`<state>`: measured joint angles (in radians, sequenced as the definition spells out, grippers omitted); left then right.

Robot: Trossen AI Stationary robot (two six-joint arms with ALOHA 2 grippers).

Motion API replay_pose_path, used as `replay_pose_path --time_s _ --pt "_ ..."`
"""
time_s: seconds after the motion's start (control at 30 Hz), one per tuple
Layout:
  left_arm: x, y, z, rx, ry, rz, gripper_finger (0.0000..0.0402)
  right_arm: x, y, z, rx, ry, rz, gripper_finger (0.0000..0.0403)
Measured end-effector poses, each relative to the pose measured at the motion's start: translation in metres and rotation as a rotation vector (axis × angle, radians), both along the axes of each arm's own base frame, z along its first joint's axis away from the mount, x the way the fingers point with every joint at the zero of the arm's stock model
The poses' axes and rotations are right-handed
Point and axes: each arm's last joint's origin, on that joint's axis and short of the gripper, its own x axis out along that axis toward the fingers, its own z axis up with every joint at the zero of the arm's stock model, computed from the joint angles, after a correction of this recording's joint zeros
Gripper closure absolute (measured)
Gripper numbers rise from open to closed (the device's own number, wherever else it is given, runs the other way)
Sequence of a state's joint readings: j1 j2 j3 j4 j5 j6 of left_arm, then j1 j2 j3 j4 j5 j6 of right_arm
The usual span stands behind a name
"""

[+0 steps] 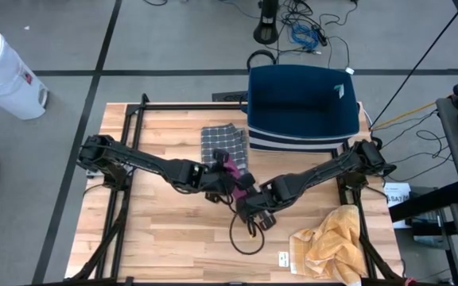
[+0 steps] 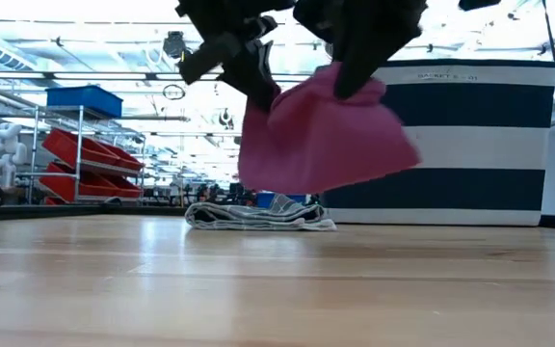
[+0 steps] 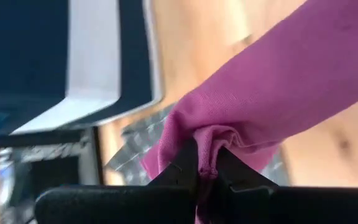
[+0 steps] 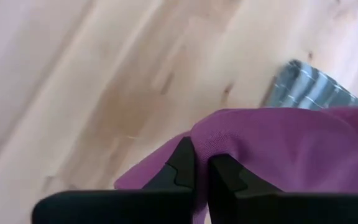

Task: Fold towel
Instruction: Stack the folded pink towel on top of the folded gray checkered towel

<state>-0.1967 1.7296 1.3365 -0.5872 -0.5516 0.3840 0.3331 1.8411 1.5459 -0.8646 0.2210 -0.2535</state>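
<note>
Both grippers meet over the middle of the desk, and between them hangs a pink towel, lifted clear of the wood as the low view shows. The left gripper has its fingers closed on a bunched edge of the towel, and the right gripper likewise has its fingers pinched shut on a fold of the same cloth; from above, only a small patch of pink shows between the two wrists. The step in hand looks like carrying the held edge into position so the cloth can be laid down and doubled over. To do it well, the two grippers should draw apart until the edge between them is taut, since the fabric now hangs slack and gathered; a bunched edge will land as a crumple, not a crease. Lower the free hanging end onto bare wood first, then sweep the held edge over it so the halves align. Keep the landing spot away from the folded grey checked towel lying just left of the navy basket, which sits near the pink cloth in the overhead view, and away from the yellow cloth heaped at the near right corner. The cable looping below the right gripper could snag the drape, so keep the motion above it.
</note>
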Motion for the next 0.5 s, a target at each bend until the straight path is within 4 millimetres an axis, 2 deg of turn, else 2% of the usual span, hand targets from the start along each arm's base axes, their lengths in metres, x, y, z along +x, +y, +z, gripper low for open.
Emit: replay_pose_path --time_s 0.3,0.5 --pt "0.005 -0.017 0.014 -0.261 -0.107 -0.210 0.0394 -0.017 0.021 0.025 0.127 -0.049 0.094 0.0399" --pt "0.009 -0.034 0.025 -0.424 -0.209 -0.333 0.0394 -0.027 0.028 0.039 0.172 -0.083 0.088 0.0399"
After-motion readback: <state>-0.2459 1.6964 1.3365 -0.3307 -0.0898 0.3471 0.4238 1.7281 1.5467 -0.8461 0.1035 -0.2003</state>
